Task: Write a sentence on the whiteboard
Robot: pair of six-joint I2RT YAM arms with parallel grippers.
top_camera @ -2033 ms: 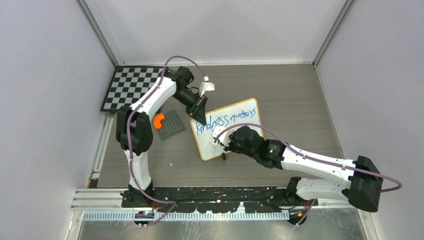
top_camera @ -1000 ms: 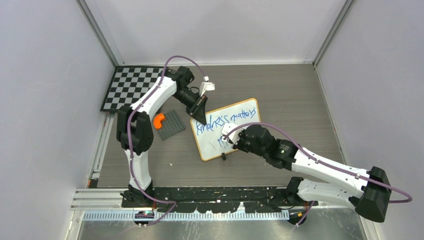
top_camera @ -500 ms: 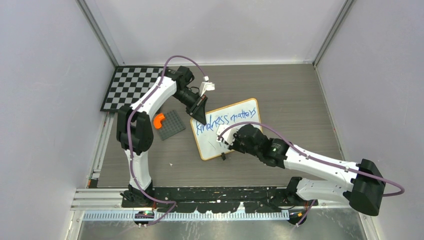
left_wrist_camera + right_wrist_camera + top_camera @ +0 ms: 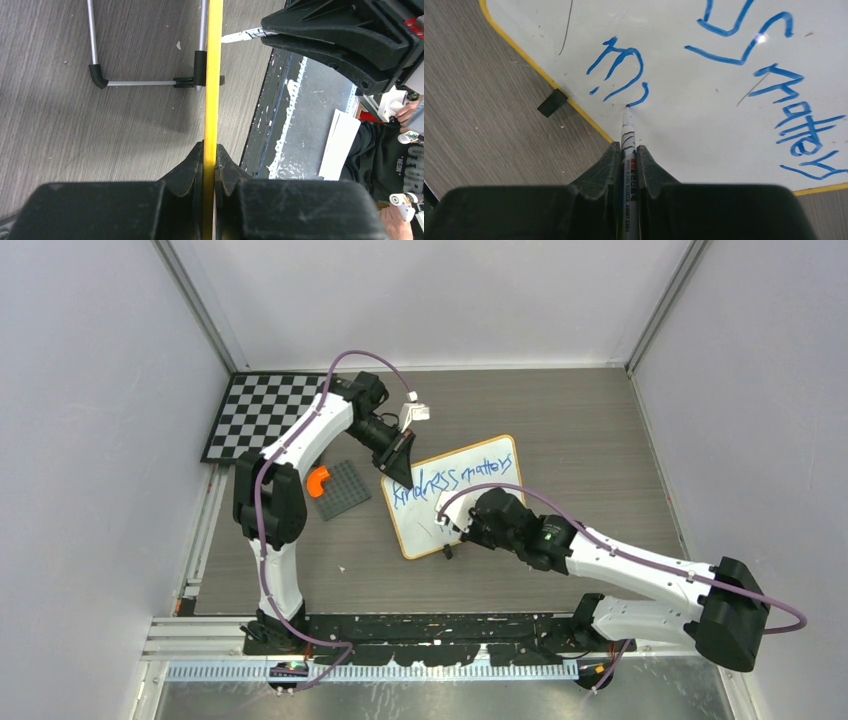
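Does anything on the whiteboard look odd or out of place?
Yes: two thin dark stray strokes mar the whiteboard, one near its corner, the other crossing the blue sentence.

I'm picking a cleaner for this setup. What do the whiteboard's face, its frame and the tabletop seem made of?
Whiteboard face: smooth glossy white, probably a coated panel; a glare spot shows on the blue writing. Frame: thin yellow-orange edging, wood or plastic, unclear which. Tabletop: matte grey with wood-grain streaks, likely laminate.
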